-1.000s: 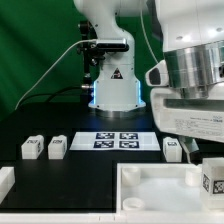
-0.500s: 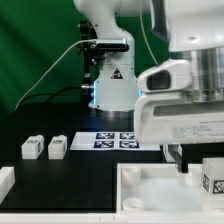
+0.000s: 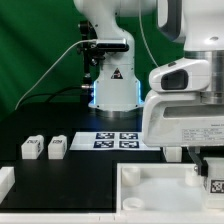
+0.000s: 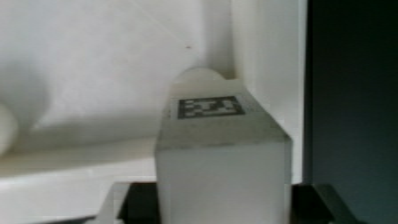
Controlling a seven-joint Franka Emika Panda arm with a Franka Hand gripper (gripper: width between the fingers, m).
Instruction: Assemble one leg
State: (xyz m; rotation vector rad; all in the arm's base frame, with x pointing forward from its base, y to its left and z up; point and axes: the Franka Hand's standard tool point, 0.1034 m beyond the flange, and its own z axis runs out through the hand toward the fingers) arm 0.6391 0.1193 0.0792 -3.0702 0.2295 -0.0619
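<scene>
My gripper hangs over the right part of the large white tray in the exterior view. It is shut on one leg, a small white block with a black-and-white tag. In the wrist view the leg fills the gap between the two dark fingers, and its tagged end points at an inner corner of the tray. Two more legs stand on the black table at the exterior view's left. I cannot tell whether the held leg touches the tray floor.
The marker board lies on the table behind the tray. The robot base stands behind it. A white part shows at the front left edge. The arm's body hides the table at the right.
The arm's hand has turned almost in place, closing in around the leg at the tray's right side. The leg itself has barely moved.
</scene>
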